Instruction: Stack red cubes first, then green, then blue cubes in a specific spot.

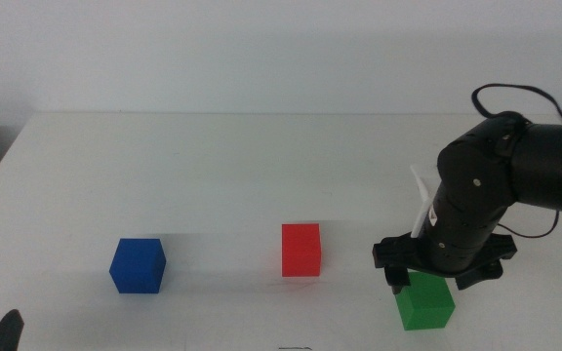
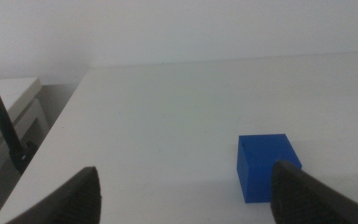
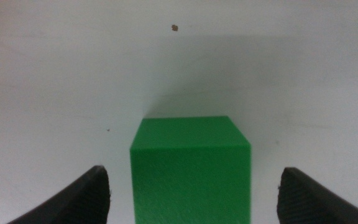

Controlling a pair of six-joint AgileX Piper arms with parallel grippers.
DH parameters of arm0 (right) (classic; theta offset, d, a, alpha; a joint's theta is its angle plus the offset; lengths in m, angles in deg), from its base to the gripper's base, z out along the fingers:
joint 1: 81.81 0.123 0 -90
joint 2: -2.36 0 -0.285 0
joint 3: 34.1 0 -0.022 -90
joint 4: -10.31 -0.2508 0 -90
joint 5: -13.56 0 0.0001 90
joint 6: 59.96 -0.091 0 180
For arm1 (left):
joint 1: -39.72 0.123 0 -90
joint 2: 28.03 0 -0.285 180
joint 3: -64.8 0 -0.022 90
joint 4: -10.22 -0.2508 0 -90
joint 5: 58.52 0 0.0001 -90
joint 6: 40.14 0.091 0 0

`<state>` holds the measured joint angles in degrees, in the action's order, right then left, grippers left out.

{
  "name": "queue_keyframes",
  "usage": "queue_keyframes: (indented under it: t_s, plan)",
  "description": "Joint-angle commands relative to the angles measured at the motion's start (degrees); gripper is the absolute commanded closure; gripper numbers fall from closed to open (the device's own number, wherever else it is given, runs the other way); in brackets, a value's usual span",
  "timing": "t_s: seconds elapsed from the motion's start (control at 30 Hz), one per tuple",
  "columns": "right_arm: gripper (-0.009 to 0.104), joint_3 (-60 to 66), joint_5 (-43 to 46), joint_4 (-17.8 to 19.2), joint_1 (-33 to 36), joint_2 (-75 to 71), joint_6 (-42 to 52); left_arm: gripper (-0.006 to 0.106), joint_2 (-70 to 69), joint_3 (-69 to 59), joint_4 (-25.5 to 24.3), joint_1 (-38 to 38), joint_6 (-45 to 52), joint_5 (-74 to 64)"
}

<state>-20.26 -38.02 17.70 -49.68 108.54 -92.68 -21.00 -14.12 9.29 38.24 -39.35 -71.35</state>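
The green cube (image 1: pixel 424 301) rests on the white table at the front right. My right gripper (image 1: pixel 429 281) hangs just above it, open, with its jaws on either side and not touching it. In the right wrist view the green cube (image 3: pixel 190 168) sits between the wide-open jaws of the right gripper (image 3: pixel 194 208). The red cube (image 1: pixel 301 250) stands in the middle of the table. The blue cube (image 1: pixel 138 265) stands at the left. My left gripper (image 1: pixel 3 333) waits at the front left corner, open and empty, with the blue cube (image 2: pixel 266 165) ahead of the left gripper (image 2: pixel 185 208).
The white table (image 1: pixel 222 166) runs back to a pale wall. Its left edge (image 2: pixel 61 124) drops off beside a low white surface. A white cable tie sticks up at the right arm's wrist (image 1: pixel 420 200).
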Motion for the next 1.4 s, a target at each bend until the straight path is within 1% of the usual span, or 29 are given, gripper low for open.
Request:
queue_keyframes:
  t_s: [0.0,0.13,0.23,0.33,0.47,0.5,0.6,0.63,0.7,0.77,0.9,1.0,1.1,1.27,1.37]
  plan:
    - [0.013,-1.12,1.32,0.74,-0.48,-1.46,1.05,0.007,-1.18,0.17,0.61,-0.02,-0.42,4.41]
    - [0.017,-1.12,1.57,0.65,-0.48,0.41,1.17,0.007,-1.18,0.17,0.61,-0.02,-0.42,4.41]
    - [0.028,-1.12,1.5,0.53,-0.48,1.76,1.17,0.007,-1.18,0.17,0.61,-0.02,-0.42,4.41]
    - [0.048,-1.12,1.37,0.41,-0.48,2.75,1.28,0.007,-1.18,0.17,0.61,-0.02,-0.42,4.41]
    - [0.091,-1.9,-1.65,0.64,-0.28,1.4,1.61,0.007,-1.18,0.17,0.61,-0.02,-0.42,4.41]
    - [0.097,-2.68,-2.91,1.0,0.03,0.24,1.55,0.007,-1.18,0.17,0.61,-0.02,-0.42,4.41]
    - [0.096,-7.14,-7.49,1.9,1.84,-3.33,-0.41,0.007,-1.18,0.17,0.61,-0.02,-0.42,4.41]
    - [0.096,-9.19,-8.99,2.71,2.66,-3.92,-1.43,0.007,-1.18,0.17,0.61,-0.02,-0.42,4.41]
    - [0.096,-15.51,-13.31,4.5,4.95,-3.97,-3.89,0.007,-1.18,0.17,0.61,-0.02,-0.42,4.41]
    - [0.096,-22.14,-16.53,5.4,6.7,-1.93,-5.15,0.007,-1.18,0.17,0.61,-0.02,-0.42,4.41]
    - [0.096,-34.04,-23.37,4.51,8.44,5.32,-6.12,0.007,-1.18,0.17,0.61,-0.02,-0.42,4.41]
    - [0.096,-40.97,-22.99,1.15,9.99,10.41,-6.12,0.007,-1.18,0.17,0.61,-0.02,-0.42,4.41]
    - [0.096,-46.34,-22.99,-0.43,10.74,14.55,-6.12,0.007,-1.18,0.17,0.61,-0.02,-0.42,4.41]
    - [0.096,-47.95,-22.99,-0.15,11.55,17.48,-6.12,0.007,-1.18,0.17,0.61,-0.02,-0.42,4.41]
    - [0.096,-47.95,-22.99,0.71,11.82,18.22,-6.42,0.007,-1.18,0.17,0.61,-0.02,-0.42,4.41]
